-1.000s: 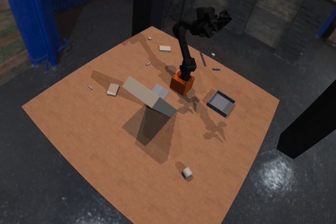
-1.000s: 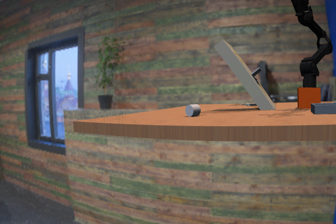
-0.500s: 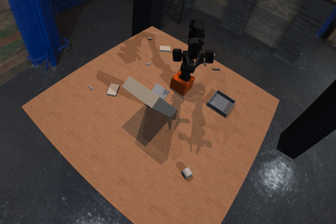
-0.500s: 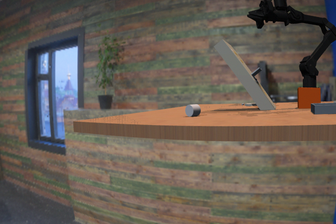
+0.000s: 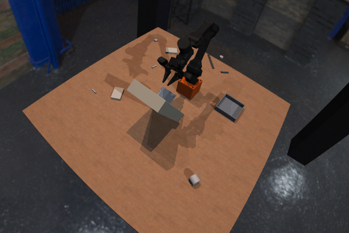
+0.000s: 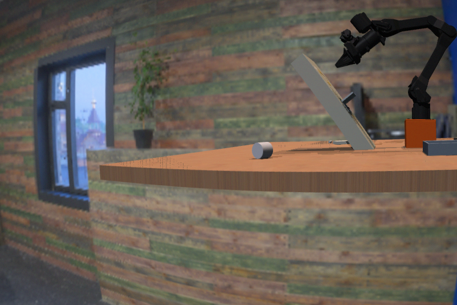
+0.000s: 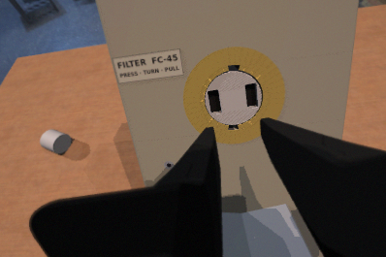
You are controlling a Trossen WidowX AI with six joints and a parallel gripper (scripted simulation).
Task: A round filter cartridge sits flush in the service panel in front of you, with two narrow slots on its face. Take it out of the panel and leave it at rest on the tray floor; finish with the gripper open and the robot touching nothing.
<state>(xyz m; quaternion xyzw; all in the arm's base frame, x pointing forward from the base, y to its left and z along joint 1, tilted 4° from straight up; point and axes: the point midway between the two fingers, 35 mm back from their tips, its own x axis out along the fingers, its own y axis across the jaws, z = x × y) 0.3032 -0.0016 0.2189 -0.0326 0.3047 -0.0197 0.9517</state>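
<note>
You have open air between your gripper and the tilted panel, with a tray low before it.

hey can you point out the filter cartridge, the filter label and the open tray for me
filter cartridge (image 7: pixel 233 98): wrist view, face between slots
filter label (image 7: pixel 148 66): wrist view, printed front
open tray (image 5: pixel 239 113) (image 6: pixel 441 148): top and exterior views, outer wall

- Cartridge: round, pale, two dark slots; seated in the panel.
- Panel: beige, tilted, yellow ring around the cartridge.
- Tray: grey, open-topped, flat.
</note>
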